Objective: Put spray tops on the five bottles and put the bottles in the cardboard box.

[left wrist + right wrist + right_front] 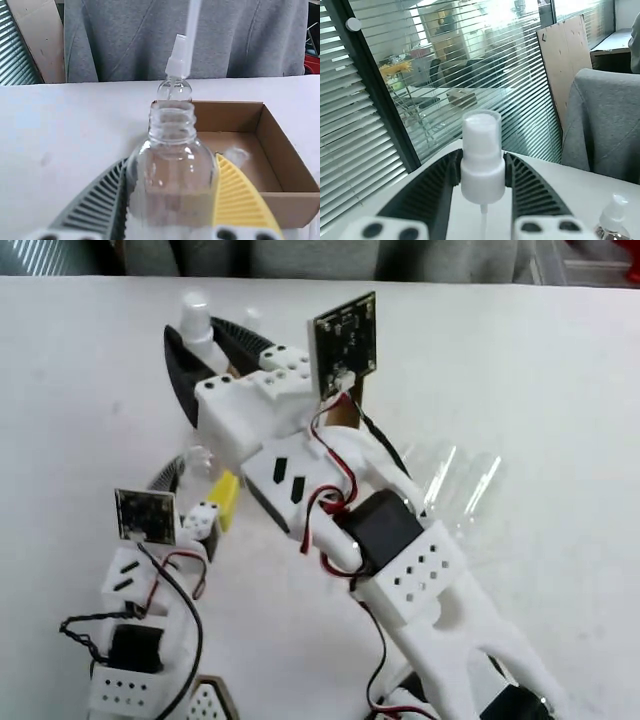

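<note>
Holding firm: left hand (172,167), clear capless bottle (170,145); right hand (481,162), white spray top (481,132).

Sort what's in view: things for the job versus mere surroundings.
Job: open bottle in left gripper; spray top in right gripper; capped bottle; cardboard box; lying bottles.
Lying about: window blinds; leaning board.

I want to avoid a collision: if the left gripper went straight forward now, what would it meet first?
Probably the near wall of the cardboard box, just ahead of the left gripper and its held bottle; depth is unclear.
</note>
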Controlling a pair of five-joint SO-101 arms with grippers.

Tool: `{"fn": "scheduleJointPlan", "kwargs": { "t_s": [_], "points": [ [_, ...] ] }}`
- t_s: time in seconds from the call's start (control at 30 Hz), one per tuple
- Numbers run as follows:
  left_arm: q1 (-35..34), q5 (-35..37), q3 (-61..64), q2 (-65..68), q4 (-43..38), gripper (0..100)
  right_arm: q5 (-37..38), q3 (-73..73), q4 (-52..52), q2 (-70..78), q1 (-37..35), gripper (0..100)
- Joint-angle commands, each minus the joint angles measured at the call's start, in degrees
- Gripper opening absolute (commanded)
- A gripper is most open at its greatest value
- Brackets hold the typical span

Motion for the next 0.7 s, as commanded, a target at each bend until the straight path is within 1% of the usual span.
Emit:
{"fn": "scheduleJointPlan", "kwargs": {
  "t_s": [0.0,0.1,0.33,0.67],
  "points": [
    [0.40,0.44,-0.09,-1.10,-1.49,2,-0.44,-2.73,0.13,-0.13,0.22,5.8],
    [0.40,0.44,-0.09,-1.10,-1.49,2,-0.44,-2.55,0.13,-0.13,-0.84,5.8],
    [0.40,0.44,-0.09,-1.10,-1.49,2,-0.44,-3.08,-0.31,4.79,-0.57,5.8],
    [0.40,0.44,-0.09,-1.10,-1.41,2,-0.18,-2.90,0.13,5.49,-0.57,5.8]
  ]
}}
